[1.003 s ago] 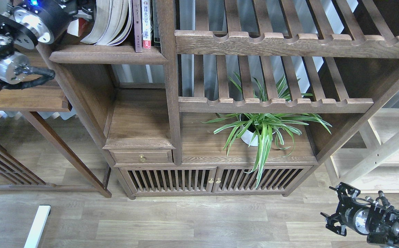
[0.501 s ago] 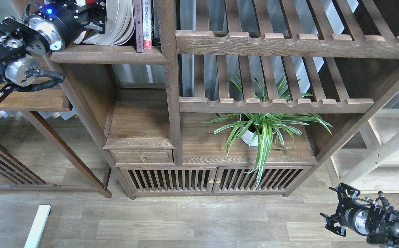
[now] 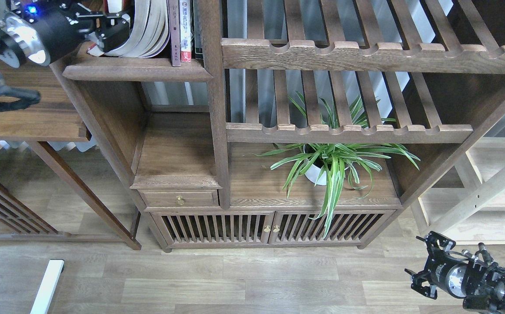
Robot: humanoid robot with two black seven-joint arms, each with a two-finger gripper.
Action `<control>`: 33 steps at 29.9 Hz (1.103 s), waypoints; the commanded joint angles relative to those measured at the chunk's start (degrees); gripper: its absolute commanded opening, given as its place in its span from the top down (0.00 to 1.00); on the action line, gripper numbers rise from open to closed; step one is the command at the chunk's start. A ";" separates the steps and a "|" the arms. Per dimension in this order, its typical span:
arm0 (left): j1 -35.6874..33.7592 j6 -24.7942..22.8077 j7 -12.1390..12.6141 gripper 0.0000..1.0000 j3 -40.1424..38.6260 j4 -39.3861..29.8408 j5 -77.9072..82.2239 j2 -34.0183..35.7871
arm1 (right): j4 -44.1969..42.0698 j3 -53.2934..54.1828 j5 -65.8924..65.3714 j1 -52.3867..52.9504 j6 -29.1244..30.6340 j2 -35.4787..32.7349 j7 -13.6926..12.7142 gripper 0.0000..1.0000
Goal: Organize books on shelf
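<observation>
the books [image 3: 147, 28] stand upright, spines vertical, on the dark shelf [image 3: 134, 69] just right of the left tool [image 3: 110, 35], whose finger spread cannot be told, while the right tool [image 3: 422, 274] hangs far below, its fingers spread wide.

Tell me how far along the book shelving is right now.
Mostly done, it seems: the books stand on the shelf, the big paperbacks curving against the slim upright volumes. In hand: the left gripper is at their left edge; whether it grips one, I cannot tell. Left: straightening them, perhaps. The right gripper hangs low, idle.
</observation>
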 commanded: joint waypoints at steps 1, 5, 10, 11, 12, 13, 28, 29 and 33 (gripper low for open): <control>0.12 -6.22 -0.07 0.20 -0.06 -1.13 -1.03 2.86 | 0.41 0.00 0.09 0.00 -0.40 0.00 0.00 0.04; 0.21 -13.33 -0.16 0.20 -0.15 -2.01 -1.30 5.84 | 0.59 0.00 0.09 -0.53 -0.40 0.00 0.00 0.04; 1.00 -17.44 -0.16 0.19 -0.06 -2.45 -4.10 9.36 | 0.85 0.00 0.09 -0.88 -0.40 -0.35 0.00 0.04; 1.43 -17.44 -0.25 0.19 0.20 -2.45 -4.63 10.24 | 0.85 0.00 0.09 -0.88 -0.40 -0.44 0.00 0.04; 1.87 -17.44 -0.42 0.18 0.29 -2.54 -4.98 10.95 | 0.94 0.00 0.00 -0.97 -0.40 -0.44 0.00 0.04; 2.48 -17.44 -0.51 0.18 0.29 -2.54 -5.16 11.65 | 1.03 0.00 0.00 -0.97 -0.40 -0.44 0.00 0.04; 22.52 -17.44 -2.18 0.10 0.20 -3.86 -5.08 16.93 | 1.03 0.71 -0.17 -3.87 -0.40 -0.61 0.00 0.04; 24.36 -17.44 -2.27 0.09 0.20 -3.86 -4.99 16.75 | 0.94 0.71 -0.17 -3.96 -0.40 -0.61 0.00 0.04; 30.43 -17.44 -2.62 0.07 0.20 -3.25 -4.72 15.44 | 0.68 0.79 -0.09 -4.31 -0.40 -0.61 0.00 0.04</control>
